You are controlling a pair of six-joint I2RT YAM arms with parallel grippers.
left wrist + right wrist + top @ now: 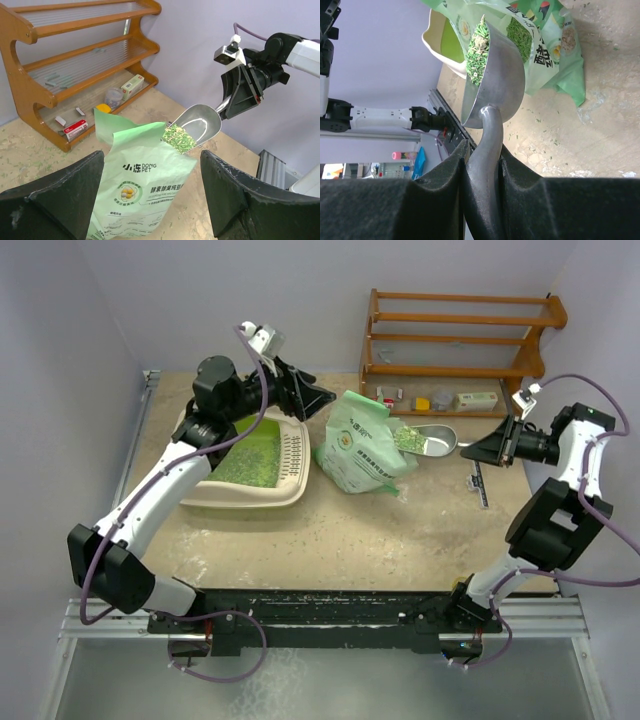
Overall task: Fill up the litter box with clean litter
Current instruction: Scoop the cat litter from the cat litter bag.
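Note:
The cream litter box point(255, 502) lies at the left, with green litter point(250, 462) spread inside it. My left arm reaches across it, and my left gripper point(315, 398) hangs open and empty between the box and the pale green bag point(360, 445). In the left wrist view, the bag point(145, 185) shows between my wide-apart fingers. My right gripper point(490, 447) is shut on the handle of a metal scoop point(432, 440). The scoop's bowl point(500, 75) sits at the bag's mouth, holding a heap of litter point(479, 47).
A wooden shelf point(455, 340) with small items on its bottom board stands at the back right. A thin dark object point(480, 485) lies on the table below my right gripper. Stray pellets are scattered on the table around the bag point(550, 50).

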